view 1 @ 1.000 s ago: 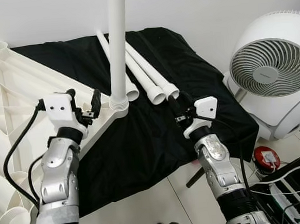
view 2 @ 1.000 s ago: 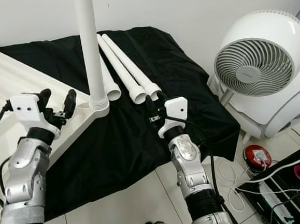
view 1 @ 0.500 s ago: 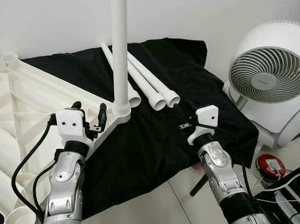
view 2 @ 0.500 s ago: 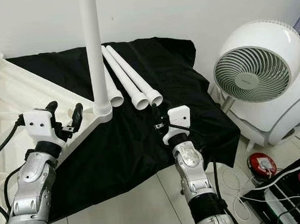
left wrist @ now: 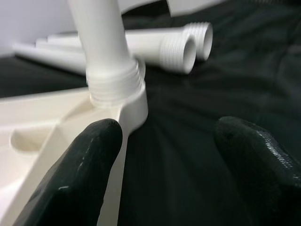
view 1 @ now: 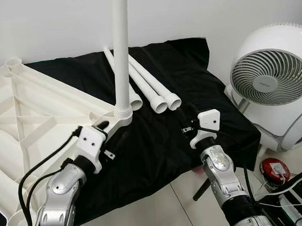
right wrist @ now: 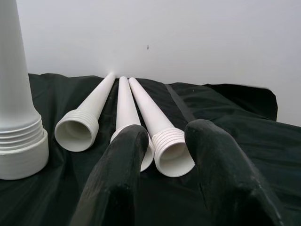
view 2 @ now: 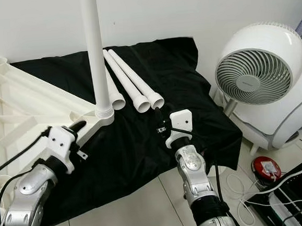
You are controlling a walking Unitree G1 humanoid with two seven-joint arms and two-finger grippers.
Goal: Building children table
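- Here, the upturned white tabletop (view 1: pixel 31 122) lies on the black cloth (view 1: pixel 158 144), one leg (view 1: pixel 119 47) already standing upright in its corner socket (view 1: pixel 121 115).
- The left claw (left wrist: pixel 164 155) hangs spread wide, released, just beside that socket; a careless nudge could tip or loosen the standing leg.
- The right claw (right wrist: pixel 164 155), fingers parted and empty, points at three loose legs (view 2: pixel 133 85); being round and smooth, they may roll away if pinched off-centre.
- A fan (view 1: pixel 271 77) stands at the right.
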